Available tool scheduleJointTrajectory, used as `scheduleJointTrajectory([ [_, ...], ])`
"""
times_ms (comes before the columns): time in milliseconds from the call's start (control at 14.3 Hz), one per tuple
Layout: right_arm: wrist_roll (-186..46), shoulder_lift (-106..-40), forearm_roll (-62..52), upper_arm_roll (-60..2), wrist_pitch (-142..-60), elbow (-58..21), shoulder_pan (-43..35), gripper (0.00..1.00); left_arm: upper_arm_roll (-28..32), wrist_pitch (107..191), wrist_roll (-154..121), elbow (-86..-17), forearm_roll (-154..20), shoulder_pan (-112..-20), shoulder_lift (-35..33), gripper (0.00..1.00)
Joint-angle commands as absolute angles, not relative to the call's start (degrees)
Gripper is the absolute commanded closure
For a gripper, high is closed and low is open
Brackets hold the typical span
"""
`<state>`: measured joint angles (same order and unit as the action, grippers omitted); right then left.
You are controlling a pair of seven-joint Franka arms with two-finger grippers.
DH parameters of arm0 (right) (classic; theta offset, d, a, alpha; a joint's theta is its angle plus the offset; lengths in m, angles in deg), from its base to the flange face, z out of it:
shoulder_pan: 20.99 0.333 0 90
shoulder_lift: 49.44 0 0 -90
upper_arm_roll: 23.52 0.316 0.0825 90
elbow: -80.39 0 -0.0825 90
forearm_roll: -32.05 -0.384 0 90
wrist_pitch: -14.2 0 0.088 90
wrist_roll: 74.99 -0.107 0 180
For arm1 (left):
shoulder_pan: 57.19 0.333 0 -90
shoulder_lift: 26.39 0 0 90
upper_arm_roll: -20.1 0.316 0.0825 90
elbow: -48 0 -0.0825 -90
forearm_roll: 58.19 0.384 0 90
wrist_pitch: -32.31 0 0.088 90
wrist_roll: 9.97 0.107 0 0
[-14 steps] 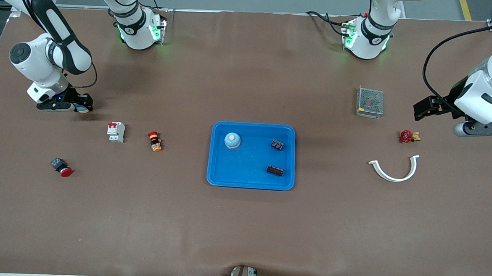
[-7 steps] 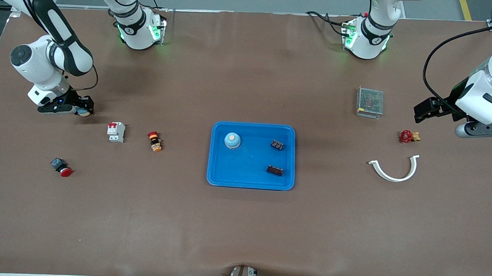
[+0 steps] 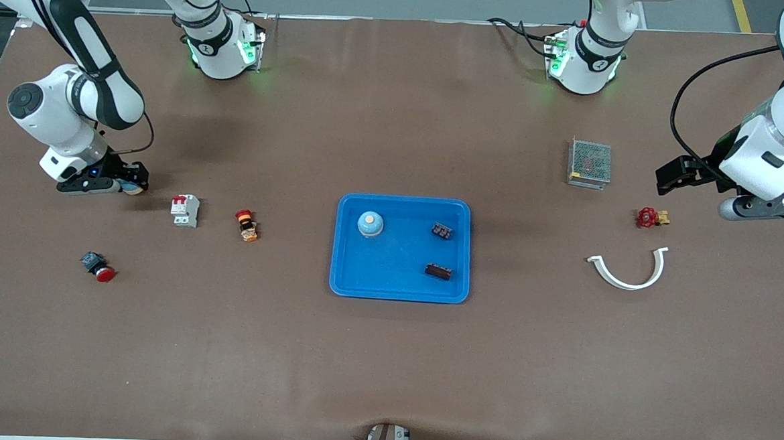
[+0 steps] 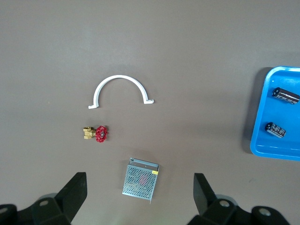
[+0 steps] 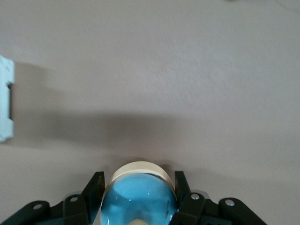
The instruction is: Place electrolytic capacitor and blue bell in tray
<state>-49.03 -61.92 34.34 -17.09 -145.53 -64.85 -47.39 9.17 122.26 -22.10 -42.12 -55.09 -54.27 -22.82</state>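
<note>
A blue bell is pinched between the fingers of the right gripper, low over the table at the right arm's end; whether it touches the table cannot be told. The tray lies well apart from it, toward the left arm's end and a little nearer the front camera, with its long side presented along that line. A second blue bell and two dark capacitors are already held in the tray (free floor is left nearest the camera). A white breaker and an orange push button sit between, so a lifted carry is judged necessary. The left gripper is spread wide, waiting over the table near the red valve.
</note>
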Motion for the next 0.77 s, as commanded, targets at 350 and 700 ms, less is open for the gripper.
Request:
scheduleJointTrajectory([
  [350,-56.1,-61.6,28.1,-16.8,-124.7,-48.8,-40.2,1.00,9.6,122.9,-20.9,-44.3,-56.3,-53.1,-24.6,0.00],
  [700,-64.4,-61.2,24.1,-17.0,-112.6,-38.6,-33.5,1.00,9.6,123.0,-20.9,-44.4,-56.3,-53.0,-24.6,0.00],
])
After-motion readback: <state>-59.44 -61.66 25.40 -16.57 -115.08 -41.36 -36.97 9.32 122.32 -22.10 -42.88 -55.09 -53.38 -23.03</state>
